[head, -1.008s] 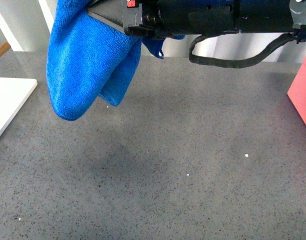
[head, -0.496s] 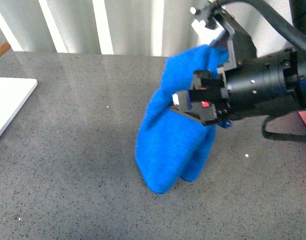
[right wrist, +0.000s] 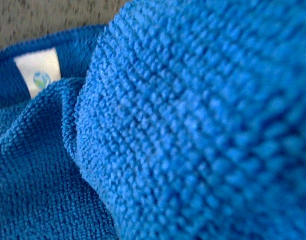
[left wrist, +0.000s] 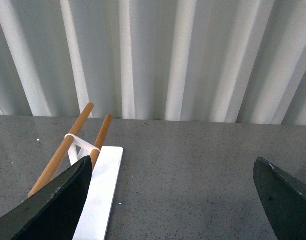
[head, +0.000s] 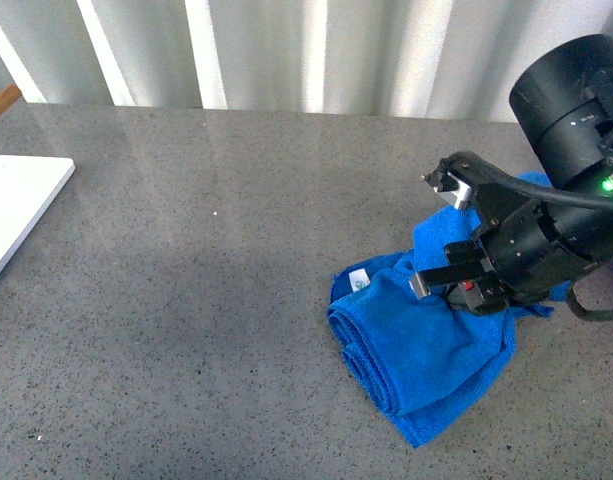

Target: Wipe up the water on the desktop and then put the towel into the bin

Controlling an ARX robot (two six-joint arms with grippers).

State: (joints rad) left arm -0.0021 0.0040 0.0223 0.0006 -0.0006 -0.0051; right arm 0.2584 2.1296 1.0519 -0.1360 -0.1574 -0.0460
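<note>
Right gripper (head: 436, 235), jaws clamped on the towel (head: 426, 360), pins it to the desktop (head: 186, 300); its bulk lies leftward. Left gripper (left wrist: 167, 200) gapes, empty.

The right arm (head: 576, 120) comes in from the right of the front view, its thick black wrist angled down and to the left, with a green light lit on the casing. The right pincer (head: 454, 284) sits low, pressed onto the towel (head: 426, 360) on the table (head: 186, 300). One flat finger (head: 441, 279) lies across the cloth; the jaws grip the towel. The left pincer (left wrist: 172, 167) hangs above the table with its two dark fingers spread wide, nothing between them.
</note>
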